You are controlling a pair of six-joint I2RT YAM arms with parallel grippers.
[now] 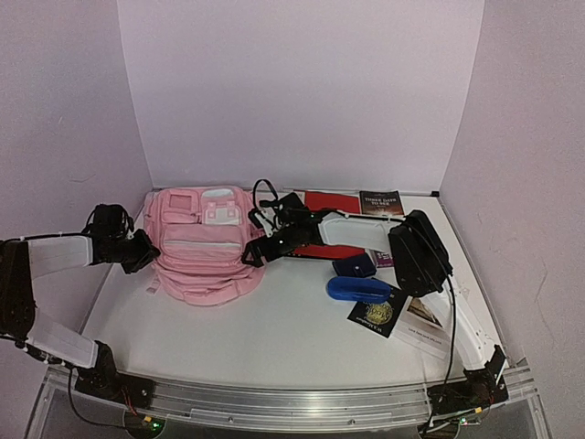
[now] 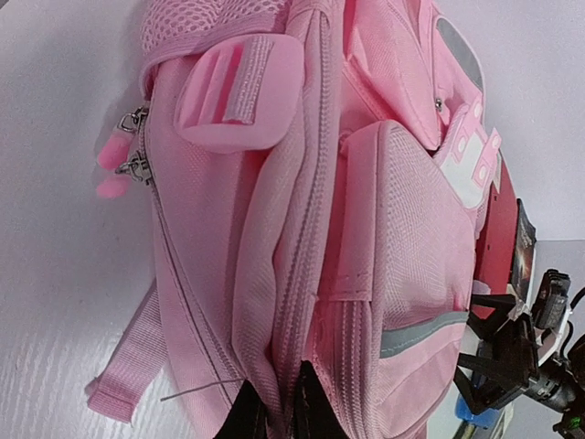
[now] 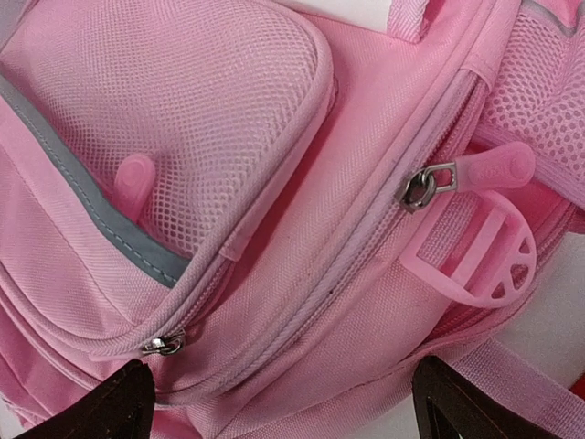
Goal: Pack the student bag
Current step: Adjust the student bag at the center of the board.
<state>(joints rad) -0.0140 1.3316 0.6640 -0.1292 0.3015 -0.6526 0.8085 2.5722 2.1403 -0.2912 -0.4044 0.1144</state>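
Soft pink student bag (image 1: 203, 245), front up

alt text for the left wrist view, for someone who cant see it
A large soft pink fabric backpack fills the view, lying on a white table. At the bottom edge, the left gripper pinches a fold of it by a zip seam.

Student bag (image 1: 203, 242) left of book (image 1: 381, 202)

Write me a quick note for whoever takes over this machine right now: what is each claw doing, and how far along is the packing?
Left gripper: shut on a side fold of the pink bag.
Right gripper: open, over the bag's zipper pull.
Done: bag gripped only; that zip looks closed.
To do: open it, pack the books and blue items lying to its right.
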